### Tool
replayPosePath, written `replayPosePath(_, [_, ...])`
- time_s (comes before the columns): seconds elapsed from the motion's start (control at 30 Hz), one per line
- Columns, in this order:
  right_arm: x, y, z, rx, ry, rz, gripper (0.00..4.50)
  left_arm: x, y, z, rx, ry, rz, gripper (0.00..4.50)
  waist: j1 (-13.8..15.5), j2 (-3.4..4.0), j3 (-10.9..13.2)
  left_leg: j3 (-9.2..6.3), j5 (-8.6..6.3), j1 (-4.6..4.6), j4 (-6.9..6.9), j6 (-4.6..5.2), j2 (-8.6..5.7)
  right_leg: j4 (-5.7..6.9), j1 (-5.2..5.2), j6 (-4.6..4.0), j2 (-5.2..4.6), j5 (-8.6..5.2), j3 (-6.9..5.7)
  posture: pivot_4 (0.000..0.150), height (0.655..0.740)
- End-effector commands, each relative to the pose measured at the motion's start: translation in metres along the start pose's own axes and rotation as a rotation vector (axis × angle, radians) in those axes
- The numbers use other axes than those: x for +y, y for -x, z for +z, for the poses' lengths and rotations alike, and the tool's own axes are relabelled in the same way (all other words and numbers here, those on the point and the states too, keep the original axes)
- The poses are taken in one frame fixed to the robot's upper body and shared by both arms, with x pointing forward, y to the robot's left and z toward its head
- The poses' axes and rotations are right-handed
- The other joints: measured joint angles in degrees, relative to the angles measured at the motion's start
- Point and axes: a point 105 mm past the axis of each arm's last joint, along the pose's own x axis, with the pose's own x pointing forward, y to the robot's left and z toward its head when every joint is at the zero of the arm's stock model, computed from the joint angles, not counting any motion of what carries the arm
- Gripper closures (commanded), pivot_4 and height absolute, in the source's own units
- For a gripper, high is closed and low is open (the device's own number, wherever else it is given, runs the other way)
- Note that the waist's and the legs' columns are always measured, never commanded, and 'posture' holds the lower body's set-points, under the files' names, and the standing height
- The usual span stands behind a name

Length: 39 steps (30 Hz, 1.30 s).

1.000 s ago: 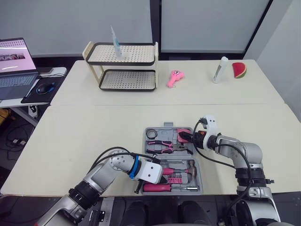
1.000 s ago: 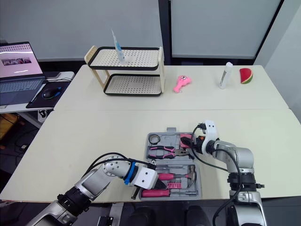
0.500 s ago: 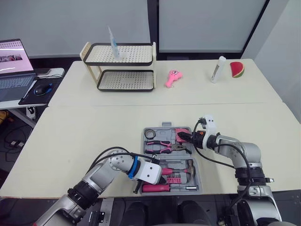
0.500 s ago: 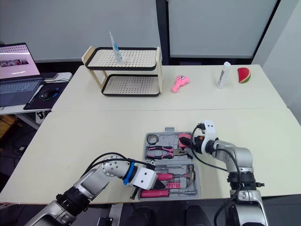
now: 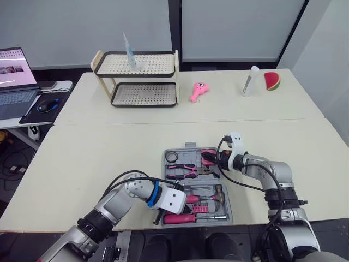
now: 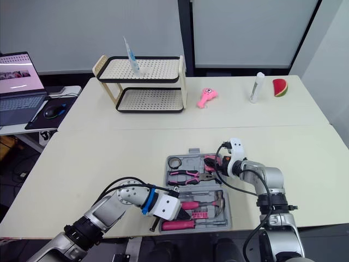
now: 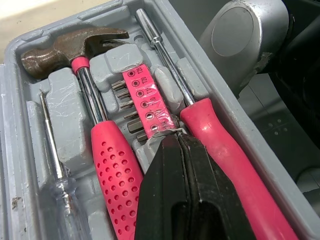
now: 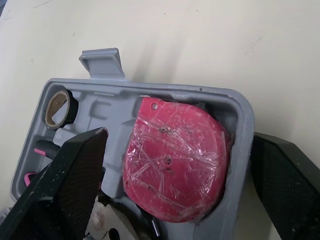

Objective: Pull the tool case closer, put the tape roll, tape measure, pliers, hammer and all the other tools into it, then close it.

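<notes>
Lying open, the grey tool case (image 8: 243, 132) holds tools (image 7: 112, 170) — pink-handled.

Right gripper (image 8: 177, 136) jaws apart; tape measure (image 8: 175, 167), probably tape roll (image 8: 60, 107), in tool case (image 8: 244, 119).

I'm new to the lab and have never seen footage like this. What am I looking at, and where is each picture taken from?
This is a two-armed humanoid robot. The two wide pictures come from cameras in its head, looking down over a table. The two close-ups come from a camera on each wrist. A grey case lies open on the table, with a hammer, screwdriver, pliers, tape roll and tape measure in it. The left fingers are shut, tips at the pink bit strip beside the hammer. The right fingers are open, one on each side of the tape measure, holding nothing. Farther back stand a rack, a pink toy and a bottle.
</notes>
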Motion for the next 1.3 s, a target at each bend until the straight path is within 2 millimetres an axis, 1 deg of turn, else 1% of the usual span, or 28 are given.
replayPosePath(0.03, [0.016, -0.004, 0.007, -0.046, -0.001, 0.092, 0.01, -0.036, -0.005, -0.036, 0.13, 0.122, -0.123, 4.5, -0.01, 0.0, 0.0, -0.02, 0.0, 0.0, -0.01, 0.0, 0.0, 0.0, 0.0, 0.0, 0.01, 0.0, 0.0, 0.15, 0.729])
replayPosePath(0.2, [0.026, -0.003, 0.014, -0.085, 0.011, 0.167, 0.01, -0.036, -0.005, -0.036, 0.133, 0.122, -0.127, 4.5, -0.06, 0.02, 0.01, -0.06, -0.01, 0.0, -0.03, 0.01, -0.01, 0.0, -0.05, 0.0, 0.02, 0.0, 0.04, 0.15, 0.729])
replayPosePath(0.33, [0.038, 0.003, 0.019, -0.111, 0.029, 0.26, 0.01, -0.037, -0.004, -0.037, 0.137, 0.122, -0.13, 4.5, -0.08, 0.03, 0.02, -0.06, -0.01, 0.0, -0.03, 0.02, -0.01, -0.01, -0.05, 0.0, 0.02, 0.0, 0.04, 0.15, 0.729])
replayPosePath(0.7, [0.048, 0.012, 0.023, -0.147, 0.172, 0.336, 0.01, -0.039, -0.002, -0.039, 0.146, 0.121, -0.138, 4.5, -0.08, 0.03, 0.02, -0.1, -0.02, 0.0, -0.05, 0.03, -0.01, -0.05, -0.05, 0.0, 0.03, 0.0, 0.04, 0.15, 0.729])
replayPosePath(0.97, [0.06, 0.019, 0.023, -0.155, 0.263, 0.395, 0.01, -0.041, -0.002, -0.042, 0.155, 0.12, -0.145, 4.5, -0.08, 0.03, 0.02, -0.13, -0.02, -0.01, -0.05, 0.03, -0.01, -0.08, -0.05, 0.0, 0.03, 0.0, 0.03, 0.15, 0.729])
replayPosePath(1.3, [0.075, 0.035, 0.019, -0.14, 0.49, 0.455, 0.01, -0.038, -0.002, -0.042, 0.15, 0.118, -0.124, 4.5, 0.0, 0.02, 0.02, -0.21, -0.02, -0.02, -0.06, 0.03, -0.03, -0.12, -0.03, 0.0, 0.03, 0.0, -0.01, 0.15, 0.729])
